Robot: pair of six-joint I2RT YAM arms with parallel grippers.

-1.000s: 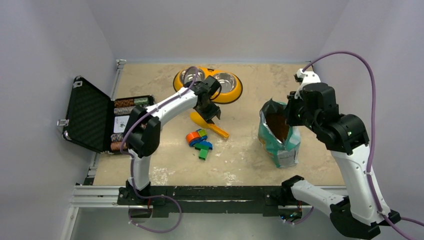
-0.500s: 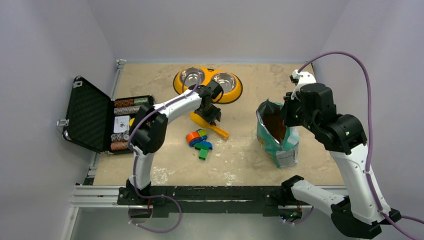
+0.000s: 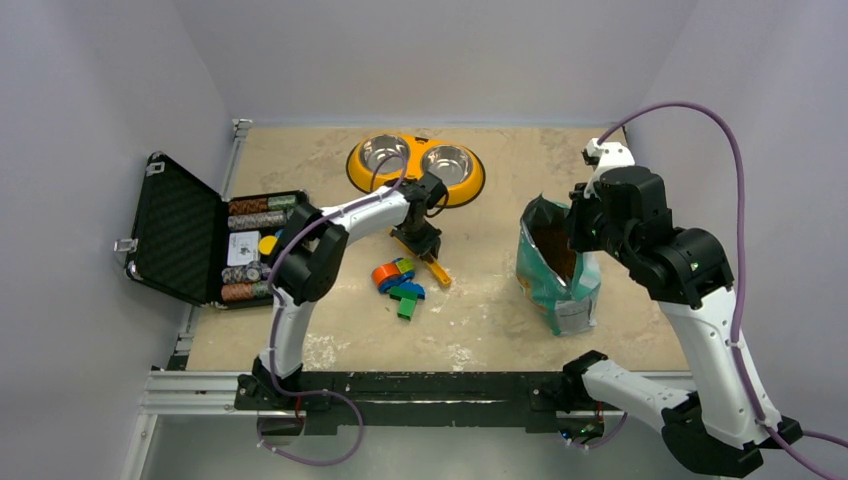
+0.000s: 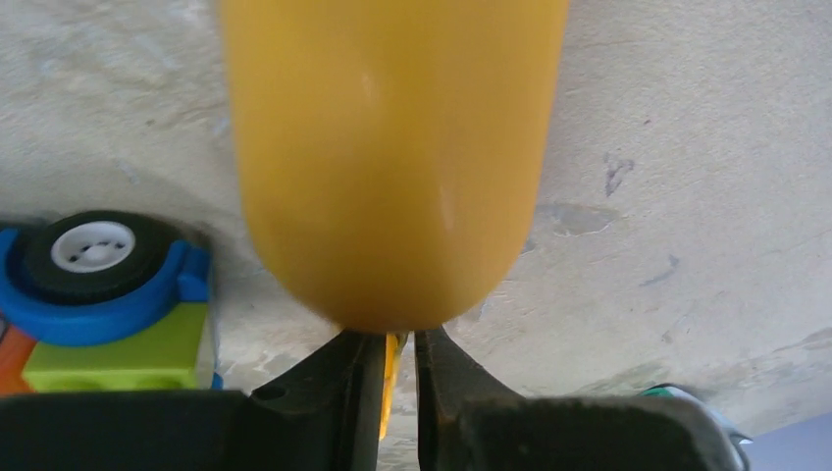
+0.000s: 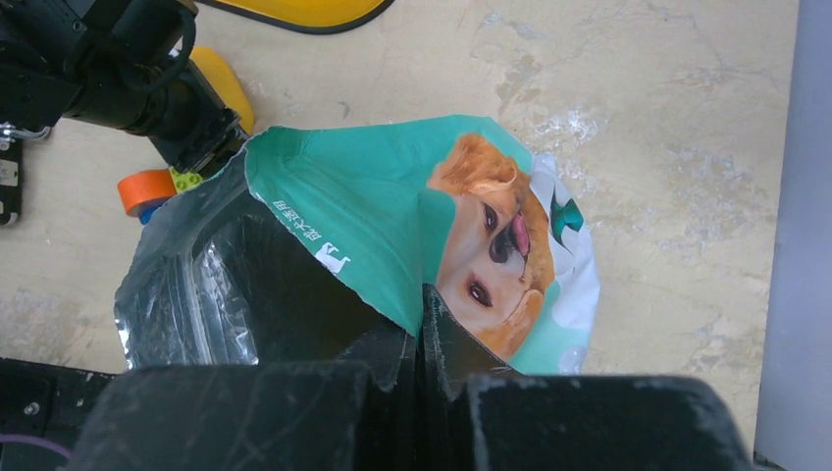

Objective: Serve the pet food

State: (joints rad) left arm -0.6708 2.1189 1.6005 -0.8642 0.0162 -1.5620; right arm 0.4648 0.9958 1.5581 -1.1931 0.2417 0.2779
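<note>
From above, the bag (image 3: 562, 300) stands open at right with kibble (image 3: 553, 250) inside; the left gripper (image 3: 425, 240) sits on the scoop (image 3: 436, 271) beside the blocks (image 3: 398, 280); left wrist: jaws pinch the scoop's thin handle; right wrist: the right gripper (image 5: 420, 329) clamps the bag's rim.

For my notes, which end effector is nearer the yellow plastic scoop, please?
Left. Left end effector straddles the yellow plastic scoop handle; right end effector pinches the teal-and-white bag, well away.
</note>
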